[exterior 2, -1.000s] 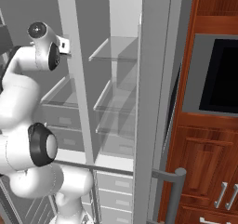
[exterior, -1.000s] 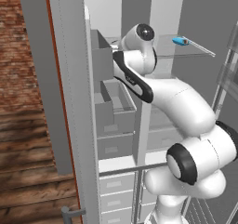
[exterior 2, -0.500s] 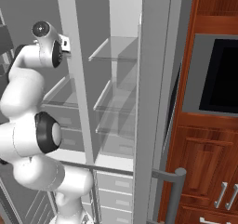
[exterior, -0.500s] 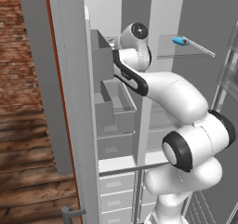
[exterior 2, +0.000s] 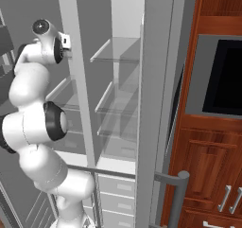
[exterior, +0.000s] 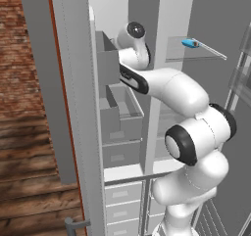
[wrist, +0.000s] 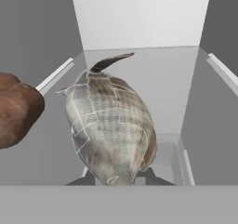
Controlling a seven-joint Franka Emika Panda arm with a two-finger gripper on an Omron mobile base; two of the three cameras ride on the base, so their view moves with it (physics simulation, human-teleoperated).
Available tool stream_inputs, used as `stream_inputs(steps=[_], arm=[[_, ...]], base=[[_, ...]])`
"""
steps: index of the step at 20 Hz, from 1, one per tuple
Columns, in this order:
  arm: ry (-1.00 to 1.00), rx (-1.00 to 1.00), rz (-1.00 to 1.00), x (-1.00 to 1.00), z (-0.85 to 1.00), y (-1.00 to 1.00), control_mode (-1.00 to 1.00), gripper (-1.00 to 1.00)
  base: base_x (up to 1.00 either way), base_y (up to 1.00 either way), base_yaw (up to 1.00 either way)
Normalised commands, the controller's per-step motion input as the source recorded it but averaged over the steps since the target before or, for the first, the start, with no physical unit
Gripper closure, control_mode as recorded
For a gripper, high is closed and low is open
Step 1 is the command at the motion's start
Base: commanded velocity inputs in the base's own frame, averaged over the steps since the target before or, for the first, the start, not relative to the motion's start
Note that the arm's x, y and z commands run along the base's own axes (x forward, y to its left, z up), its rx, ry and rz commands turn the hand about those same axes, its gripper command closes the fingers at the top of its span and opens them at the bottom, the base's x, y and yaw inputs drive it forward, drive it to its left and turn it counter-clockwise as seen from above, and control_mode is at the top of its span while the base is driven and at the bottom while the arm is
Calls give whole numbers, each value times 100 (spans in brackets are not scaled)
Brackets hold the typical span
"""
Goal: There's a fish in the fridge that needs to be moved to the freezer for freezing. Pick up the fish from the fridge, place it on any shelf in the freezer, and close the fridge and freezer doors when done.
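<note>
In the hand view my gripper [wrist: 120, 179] is shut on the fish [wrist: 111, 125], a silvery grey-brown scaled fish with its tail pointing away from me. It hangs inside a narrow grey compartment with a white back wall. In the left base view my hand [exterior: 134, 34] reaches into the top of the freezer [exterior: 117, 112], the narrow half with deep grey bins. From the right base view the hand [exterior 2: 48, 33] sits left of the divider. The fridge [exterior 2: 118, 104] with its glass shelves stands open beside it. Both doors [exterior: 63, 83] [exterior 2: 160, 104] are swung wide.
A brown lumpy item [wrist: 16, 109] sits just left of the fish. Pale rails [wrist: 223, 67] run along the compartment's side walls. A blue oblong item [exterior: 191, 43] lies on the top fridge shelf. Wooden cabinets and a dark oven [exterior 2: 222, 80] stand to the right.
The arm has stretched up and forward, and the hand has gone deeper into the top of the freezer with the fish still held.
</note>
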Motion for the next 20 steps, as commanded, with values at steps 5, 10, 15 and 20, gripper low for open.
stream_inputs(steps=[5,10,15,20], arm=[[0,-2,0,42,-20,15,-100,100],[0,-1,0,44,-48,2,-100,-100],[0,0,0,61,-40,0,-100,-100],[-6,0,0,13,-19,2,-100,-100]], base=[[0,0,0],[0,0,0],[0,0,0],[0,0,0]])
